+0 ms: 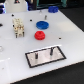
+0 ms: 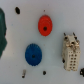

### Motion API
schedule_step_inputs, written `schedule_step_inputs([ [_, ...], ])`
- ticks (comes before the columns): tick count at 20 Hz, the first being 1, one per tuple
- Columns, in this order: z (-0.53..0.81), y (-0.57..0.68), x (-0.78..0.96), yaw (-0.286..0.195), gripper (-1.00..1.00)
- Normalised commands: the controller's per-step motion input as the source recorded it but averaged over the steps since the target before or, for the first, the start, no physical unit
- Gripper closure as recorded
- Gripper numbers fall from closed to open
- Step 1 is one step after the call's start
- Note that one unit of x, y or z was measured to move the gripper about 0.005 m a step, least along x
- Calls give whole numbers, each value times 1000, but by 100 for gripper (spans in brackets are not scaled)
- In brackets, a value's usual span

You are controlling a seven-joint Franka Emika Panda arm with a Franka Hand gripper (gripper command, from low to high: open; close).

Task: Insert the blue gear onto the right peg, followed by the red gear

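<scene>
Nearest the exterior camera sits the grey, black-bordered plate (image 1: 46, 56) with its 2 thin dark pins; the right peg (image 1: 52, 50) stands at the end toward the exterior view's right. Both gears lie flat on the white tabletop (image 1: 65, 37) beyond it: the red gear (image 1: 39, 35) closer to the plate, the blue gear (image 1: 42, 24) just past it, the 2 near each other but apart.

Only a dark green part of the claw shows, at the wrist view's left edge, so whether the claw is open or closed cannot be told. The wrist view looks straight down (suggesting the arm is held high, claw pointing at the tabletop), and both gears lie beneath it. The blue gear (image 2: 33, 54) sits a little off the view's centre, so I judge a short sideways shift before descending onto its hub. Being round, it has no long axis to align with. A pale ribbed block (image 2: 71, 52) lies beside the gears, well apart from blue.
</scene>
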Motion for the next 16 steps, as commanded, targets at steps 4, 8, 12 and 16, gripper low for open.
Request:
schedule_step_inputs([
  [4,-222,384,-606,0,-100],
  [8,-205,467,-545,0,-100],
  [12,-204,337,-470,0,-100],
  [16,-277,274,-452,0,-100],
])
